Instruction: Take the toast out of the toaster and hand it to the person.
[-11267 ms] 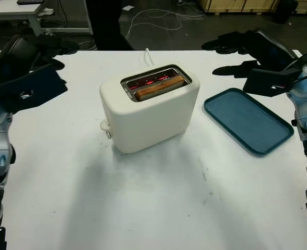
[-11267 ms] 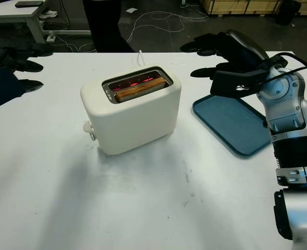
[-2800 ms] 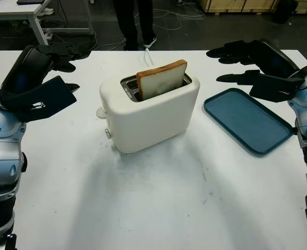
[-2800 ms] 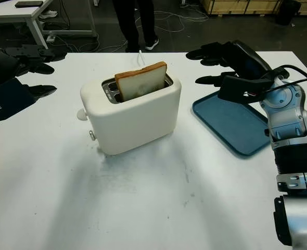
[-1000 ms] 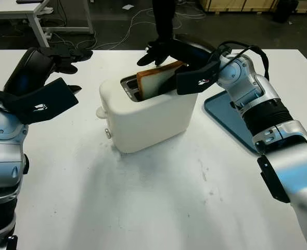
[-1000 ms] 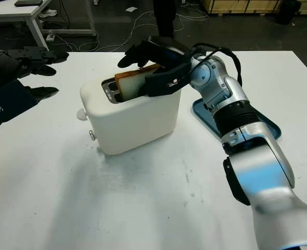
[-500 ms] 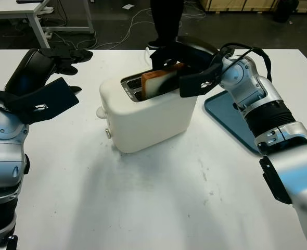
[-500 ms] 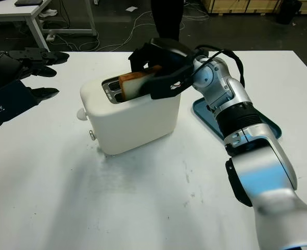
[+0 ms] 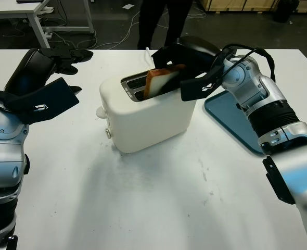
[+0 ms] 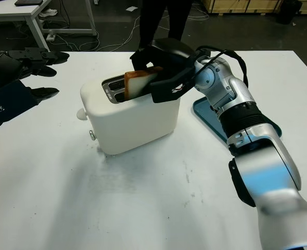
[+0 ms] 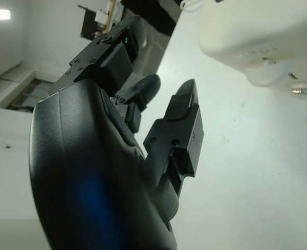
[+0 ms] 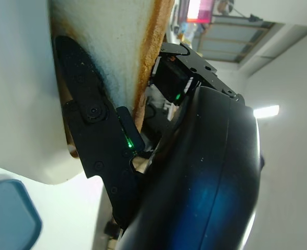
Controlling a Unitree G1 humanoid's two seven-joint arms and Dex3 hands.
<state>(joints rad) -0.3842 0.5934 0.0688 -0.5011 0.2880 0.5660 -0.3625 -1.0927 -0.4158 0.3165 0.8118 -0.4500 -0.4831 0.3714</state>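
A workshop floor with cables lies beyond the white tabletop (image 9: 158, 208), where a person (image 9: 156, 21) stands at the far edge. The toaster (image 9: 148, 112) sits mid-table, a blue tray (image 9: 234, 122) to its right. The toast (image 9: 161, 80) stands in the near slot, long axis along it, inside the right hand (image 9: 187, 65), whose fingers are clamped on the slice. The left hand (image 9: 44, 78) hangs open, well apart to the left. Against 1 second ago, the toast sits about as high and has shifted right.
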